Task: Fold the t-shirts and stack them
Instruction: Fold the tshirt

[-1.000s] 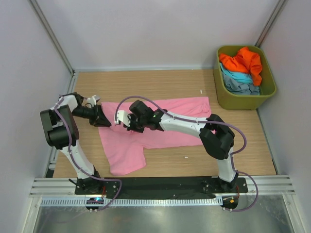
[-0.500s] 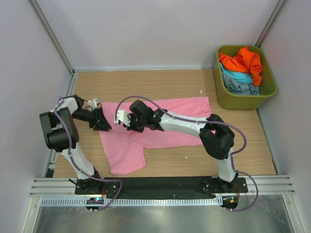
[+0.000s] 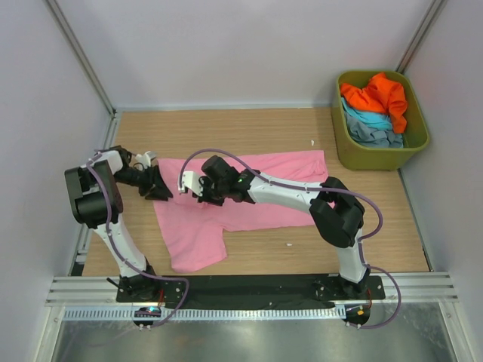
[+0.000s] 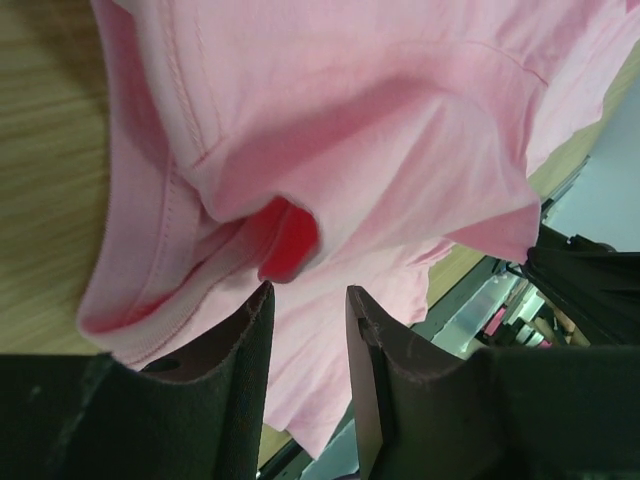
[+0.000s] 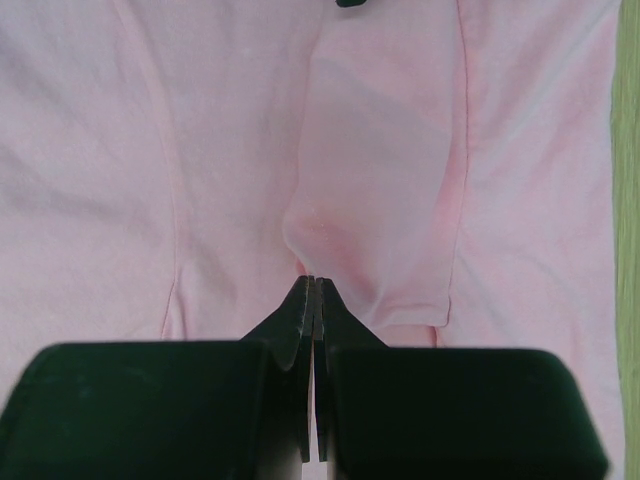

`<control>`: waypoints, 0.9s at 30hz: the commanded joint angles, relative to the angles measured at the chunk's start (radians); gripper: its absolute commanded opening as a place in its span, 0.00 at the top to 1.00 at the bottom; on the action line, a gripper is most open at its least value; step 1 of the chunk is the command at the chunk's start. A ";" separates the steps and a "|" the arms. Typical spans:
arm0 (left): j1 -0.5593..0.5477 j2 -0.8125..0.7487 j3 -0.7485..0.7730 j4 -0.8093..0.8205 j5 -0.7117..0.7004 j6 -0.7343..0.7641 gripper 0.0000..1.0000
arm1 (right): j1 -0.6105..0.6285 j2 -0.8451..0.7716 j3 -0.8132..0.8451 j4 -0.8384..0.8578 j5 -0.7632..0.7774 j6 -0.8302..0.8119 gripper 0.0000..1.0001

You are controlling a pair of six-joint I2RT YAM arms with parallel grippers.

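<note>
On the table (image 3: 226,132), right hand (image 5: 314,282) pinches pink t-shirt (image 3: 196,234) (puckered).

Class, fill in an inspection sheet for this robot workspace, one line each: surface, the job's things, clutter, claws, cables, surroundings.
Surface: light wooden tabletop.
Job's things: pink t-shirt lying on the wood; orange t-shirt, light blue t-shirt and grey-blue t-shirt heaped in the olive-green tub at the far right corner.
Clutter: two white specks on the wood.
Claws: left claw open at the pink shirt's left edge; right claw shut, pinching a pucker of pink fabric.
Cables: purple cables loop along both arms.
Surroundings: pale walls; metal rail at the near edge.
</note>
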 commanded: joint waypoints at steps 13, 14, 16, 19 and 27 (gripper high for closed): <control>0.006 0.045 0.066 0.083 -0.006 -0.030 0.63 | -0.005 -0.025 0.001 0.037 0.014 0.000 0.99; 0.006 0.051 0.072 0.086 -0.003 -0.039 0.63 | -0.007 -0.023 0.001 0.037 0.014 -0.001 0.99; 0.003 0.057 0.074 0.086 0.026 -0.045 0.63 | -0.005 -0.022 0.000 0.037 0.014 -0.001 0.99; -0.008 0.050 0.069 0.087 0.050 -0.053 0.64 | -0.005 -0.020 0.000 0.038 0.014 -0.001 0.99; -0.019 0.016 0.066 0.041 0.070 -0.030 0.78 | -0.007 -0.019 0.000 0.041 0.016 -0.001 0.99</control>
